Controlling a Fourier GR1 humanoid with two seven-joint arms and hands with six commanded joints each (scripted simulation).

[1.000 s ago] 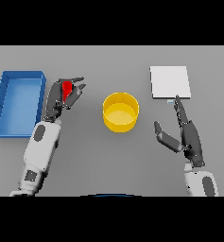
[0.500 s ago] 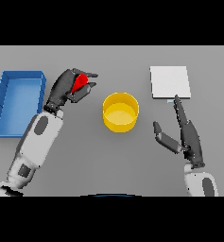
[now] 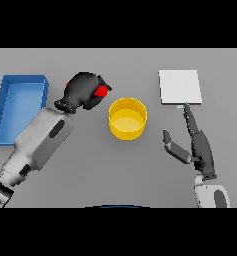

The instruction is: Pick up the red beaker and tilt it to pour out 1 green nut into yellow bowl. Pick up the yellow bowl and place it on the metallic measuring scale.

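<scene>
My left hand is shut on the red beaker, which is tipped on its side with its mouth toward the yellow bowl. Most of the beaker is hidden by my fingers. The beaker is just left of the bowl's rim and a little above the table. No green nut shows. The bowl stands in the middle of the table. The metallic measuring scale, a flat pale square, lies at the back right. My right hand is open, fingers straight, resting right of the bowl, its fingertip just below the scale.
A blue tray stands at the left edge of the grey table, just left of my left forearm.
My left hand has carried the red beaker to the right toward the bowl and tipped it further over. The right hand has not moved.
</scene>
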